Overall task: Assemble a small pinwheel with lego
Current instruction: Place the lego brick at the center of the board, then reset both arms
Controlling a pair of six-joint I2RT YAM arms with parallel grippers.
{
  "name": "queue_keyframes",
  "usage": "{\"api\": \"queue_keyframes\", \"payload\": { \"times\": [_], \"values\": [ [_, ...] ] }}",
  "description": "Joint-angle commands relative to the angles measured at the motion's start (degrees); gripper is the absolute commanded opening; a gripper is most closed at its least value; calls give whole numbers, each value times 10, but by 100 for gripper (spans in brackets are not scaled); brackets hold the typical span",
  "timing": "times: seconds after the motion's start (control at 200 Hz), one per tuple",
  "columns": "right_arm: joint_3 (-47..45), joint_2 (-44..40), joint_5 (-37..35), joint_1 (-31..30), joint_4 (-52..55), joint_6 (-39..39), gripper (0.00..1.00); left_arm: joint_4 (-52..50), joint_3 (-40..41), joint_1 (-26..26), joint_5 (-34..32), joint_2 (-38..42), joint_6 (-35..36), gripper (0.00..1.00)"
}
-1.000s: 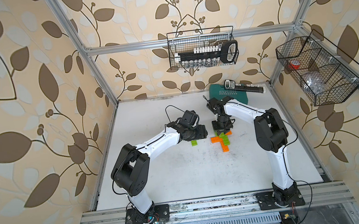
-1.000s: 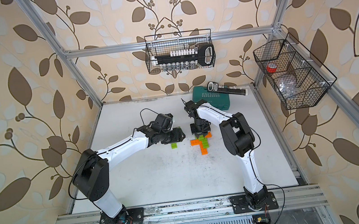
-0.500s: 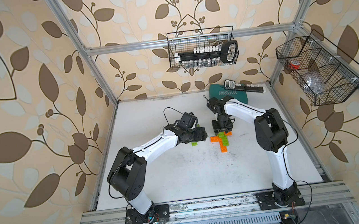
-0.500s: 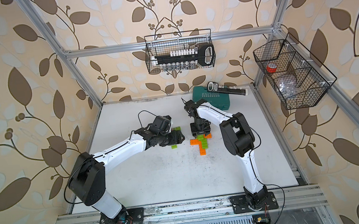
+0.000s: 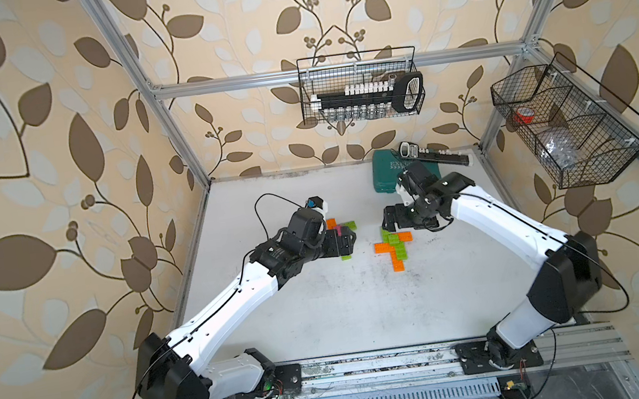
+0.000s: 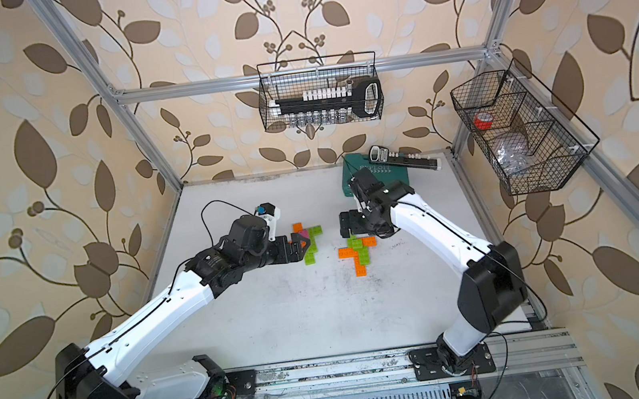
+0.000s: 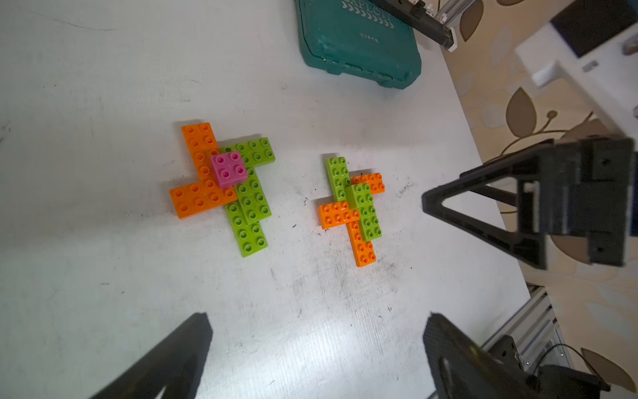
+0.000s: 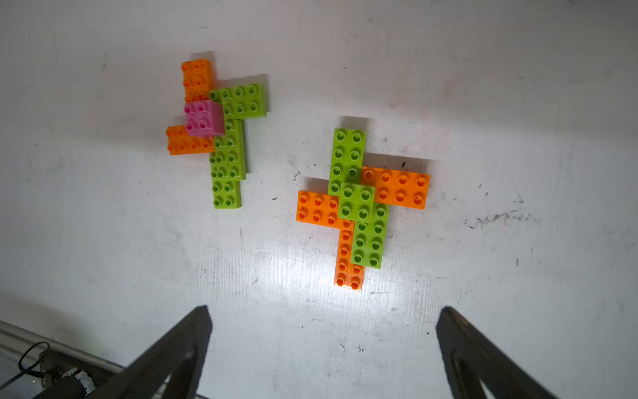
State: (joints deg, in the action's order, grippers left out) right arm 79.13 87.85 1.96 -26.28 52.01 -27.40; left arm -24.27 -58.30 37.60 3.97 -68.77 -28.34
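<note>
On the white tabletop (image 5: 324,313) two flat lego builds lie side by side with a bare gap between them. The pink-topped lego cluster (image 7: 224,179) is on the left arm's side and the green-topped lego cluster (image 7: 355,207) on the right arm's. In both top views much is covered. The left gripper (image 7: 317,316) hangs over the near edge of the pink-topped build, so only a sliver of pink shows. The right gripper (image 8: 324,308) masks the far end of the green-topped one. Each wrist view cuts its own fingers off at the frame edge, yet the tips stand spread wide over bare table, gripping nothing. A teal case (image 5: 384,175) sits closed by the back wall, partly behind the right arm. A black rail (image 5: 440,156) lies across its far corner. The wire basket on the back wall (image 5: 363,117) holds a black rack with a row of white pieces and metal ones below, too small to identify. The side basket (image 5: 597,155) holds a red roll (image 5: 525,117) and something clear and crumpled (image 5: 558,148).
</note>
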Motion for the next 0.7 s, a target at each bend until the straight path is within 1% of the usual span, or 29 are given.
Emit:
{"api": "queue_keyframes", "payload": {
  "times": [0.0, 0.06, 0.16, 0.235, 0.3, 0.34, 0.455, 0.52, 0.61, 0.695],
  "values": [
    [-74, -86, -18, -3, -94, -4, 98, -5, 25, 8, -30, 51, 17, 99],
    [-100, -123, -44, -1, -113, -7, 98, -13, 32, 7, -65, 67, 4, 99],
    [-122, -158, -108, 0, -123, 3, 98, -9, 39, 6, -95, 82, 10, 99],
    [-147, -181, -157, 0, -147, 19, 98, 6, 43, 3, -101, 89, 20, 99],
    [-165, -197, -207, 0, -164, 29, 98, 49, 60, 3, -95, 107, 40, 99],
    [-174, -205, -233, 2, -174, 35, 98, 85, 74, 1, -83, 121, 59, 99],
    [-202, -228, -264, 3, -227, 62, 98, 171, 107, 0, -78, 134, 132, 99],
    [-226, -242, -283, 3, -272, 89, 98, 195, 117, -1, -110, 132, 146, 99],
    [-264, -250, -315, 5, -355, 121, 98, 233, 133, -1, -153, 131, 188, 99],
    [-285, -249, -327, 24, -400, 152, 98, 315, 179, -5, -213, 152, 272, 99]
  ]
}}
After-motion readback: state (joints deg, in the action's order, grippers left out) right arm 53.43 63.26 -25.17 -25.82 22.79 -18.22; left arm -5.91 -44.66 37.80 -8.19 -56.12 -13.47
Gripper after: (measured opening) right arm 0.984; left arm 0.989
